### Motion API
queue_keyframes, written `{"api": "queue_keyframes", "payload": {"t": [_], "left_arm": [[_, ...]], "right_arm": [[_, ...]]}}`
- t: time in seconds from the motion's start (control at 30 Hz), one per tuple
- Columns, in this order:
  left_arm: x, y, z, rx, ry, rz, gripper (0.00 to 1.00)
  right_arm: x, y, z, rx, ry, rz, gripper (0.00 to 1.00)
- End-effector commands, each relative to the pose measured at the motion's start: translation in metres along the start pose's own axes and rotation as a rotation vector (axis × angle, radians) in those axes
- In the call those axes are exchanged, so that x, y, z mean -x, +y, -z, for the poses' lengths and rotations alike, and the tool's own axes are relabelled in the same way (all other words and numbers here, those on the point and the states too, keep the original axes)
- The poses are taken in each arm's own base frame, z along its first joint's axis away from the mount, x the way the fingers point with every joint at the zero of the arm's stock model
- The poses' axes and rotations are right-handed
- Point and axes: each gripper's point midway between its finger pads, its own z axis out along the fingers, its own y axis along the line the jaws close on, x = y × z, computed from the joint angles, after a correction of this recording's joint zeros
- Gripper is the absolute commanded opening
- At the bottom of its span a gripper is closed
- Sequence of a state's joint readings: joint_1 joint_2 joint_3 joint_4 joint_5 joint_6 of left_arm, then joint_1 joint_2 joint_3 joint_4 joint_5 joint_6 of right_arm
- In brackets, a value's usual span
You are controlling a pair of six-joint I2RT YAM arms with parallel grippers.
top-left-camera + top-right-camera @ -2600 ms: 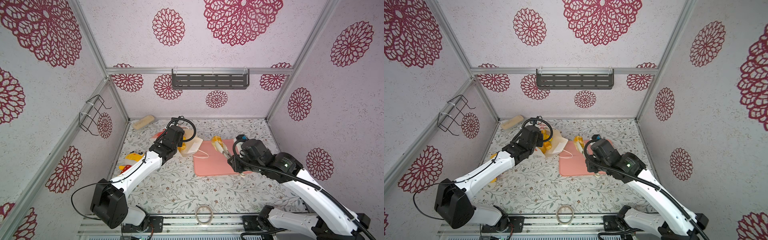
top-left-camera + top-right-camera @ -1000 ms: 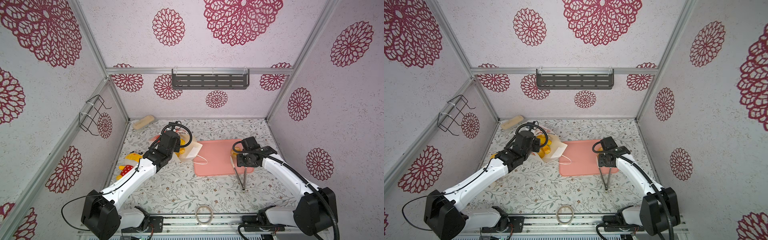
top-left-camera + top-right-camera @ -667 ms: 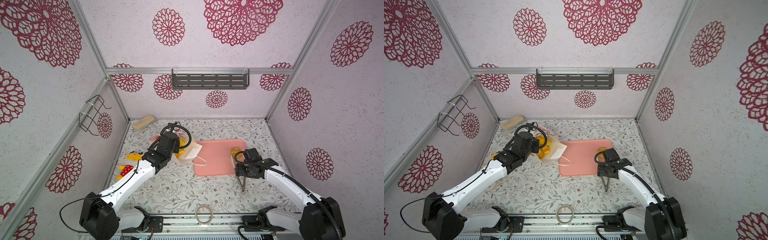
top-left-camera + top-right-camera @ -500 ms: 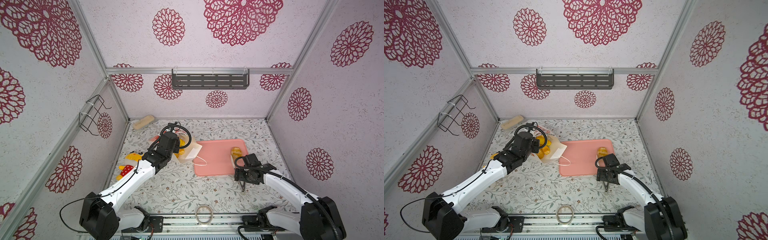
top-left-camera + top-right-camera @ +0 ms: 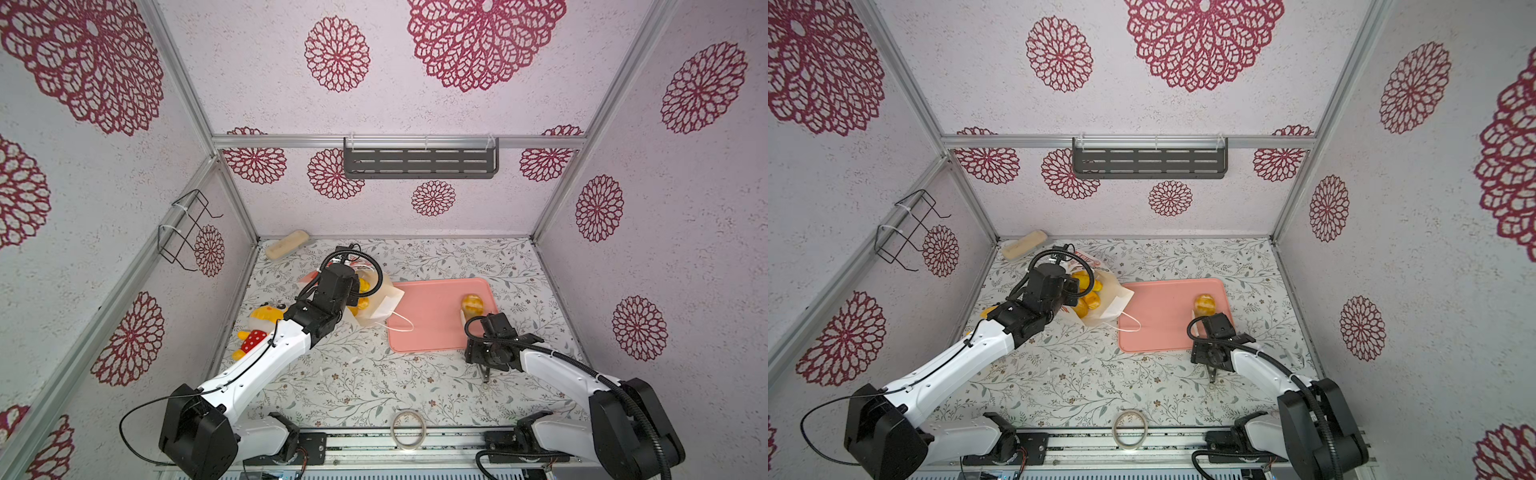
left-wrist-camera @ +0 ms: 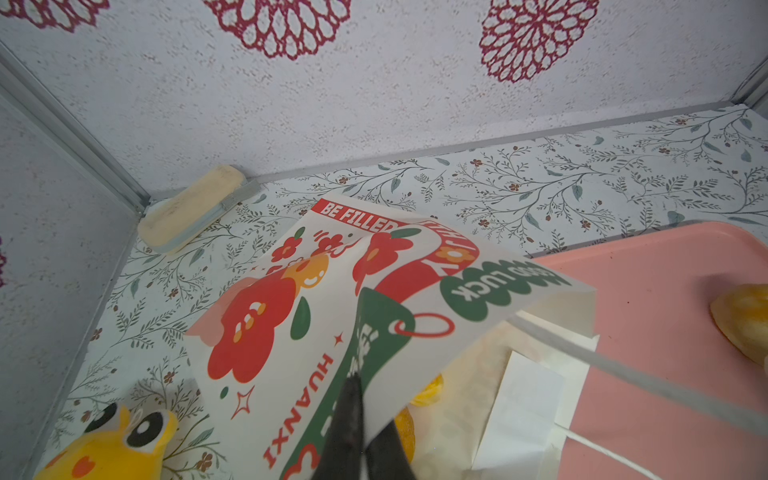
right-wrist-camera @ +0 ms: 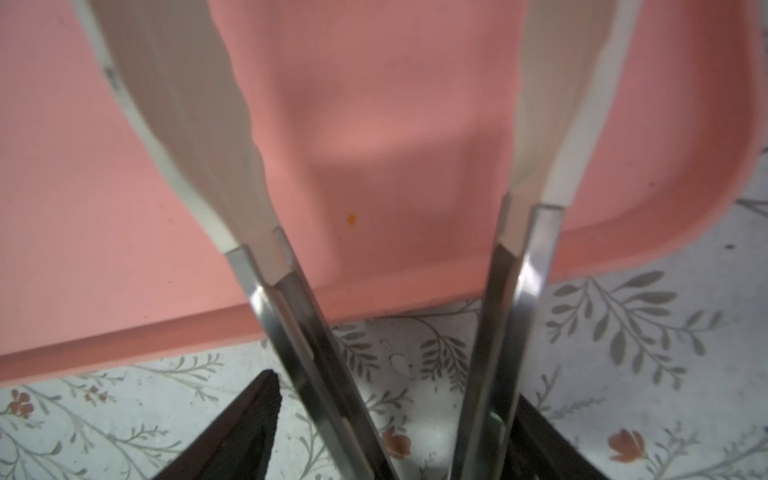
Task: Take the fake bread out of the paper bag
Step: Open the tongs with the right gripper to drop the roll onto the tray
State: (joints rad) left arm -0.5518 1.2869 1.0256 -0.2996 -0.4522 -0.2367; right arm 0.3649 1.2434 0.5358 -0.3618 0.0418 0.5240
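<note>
The pink tray (image 5: 428,328) is laid just ahead of the right jaws, and its near edge is seen right under the tongs (image 7: 291,291) in the right wrist view. Most of the tray between the two sets of jaws is seen bare. A wide bare patch of the table (image 5: 353,382) is found behind both sets of jaws, down to a tape ring (image 5: 408,432) at the front rail. Less room is found around the left jaws. A yellow plush toy (image 5: 266,313) is tucked beside the left arm by the side wall, and a beige block (image 5: 287,244) is pushed into the back corner beyond the left jaws.

The open mouth of the paper bag (image 5: 1115,301) and the fake bread (image 5: 1088,297) heaped inside are shown best in a top view. In the left wrist view only the bag's printed face and small yellow bits under it are shown. Both sets of jaws are hidden by the arms in both top views. The white tips of the tongs are made out clearly only in the right wrist view. A single bread roll (image 5: 473,305) is seen on the tray, just past the tongs' tips.

The left jaws are closed tight on the paper bag's edge, and the paper is held up off the table. The bag's mouth is turned toward the tray, and its cord handle (image 5: 395,325) is laid on the tray's edge. The right jaws are open around the metal arms of the tongs. The arms are spread, and the pink tray is seen between the tips.
</note>
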Motion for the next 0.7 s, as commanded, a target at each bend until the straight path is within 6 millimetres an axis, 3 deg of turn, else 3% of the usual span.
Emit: {"api": "queue_keyframes", "payload": {"t": [0.0, 0.17, 0.27, 0.47, 0.67], "left_arm": [[-0.002, -0.005, 0.0, -0.022, 0.001, 0.01, 0.0], [-0.002, -0.005, 0.0, -0.022, 0.004, 0.009, 0.0], [-0.002, -0.005, 0.0, -0.019, 0.003, 0.009, 0.0], [0.002, -0.005, 0.002, -0.02, -0.005, 0.008, 0.0], [0.004, -0.006, 0.003, -0.027, -0.01, 0.017, 0.0]], "right_arm": [[-0.001, -0.009, -0.006, -0.04, -0.021, -0.012, 0.73], [-0.01, -0.016, -0.007, -0.052, -0.026, -0.019, 0.56], [-0.006, -0.012, 0.005, -0.024, -0.053, -0.03, 0.45], [0.022, -0.003, 0.062, 0.022, -0.163, -0.042, 0.41], [0.027, 0.005, 0.091, 0.041, -0.137, -0.045, 0.41]]}}
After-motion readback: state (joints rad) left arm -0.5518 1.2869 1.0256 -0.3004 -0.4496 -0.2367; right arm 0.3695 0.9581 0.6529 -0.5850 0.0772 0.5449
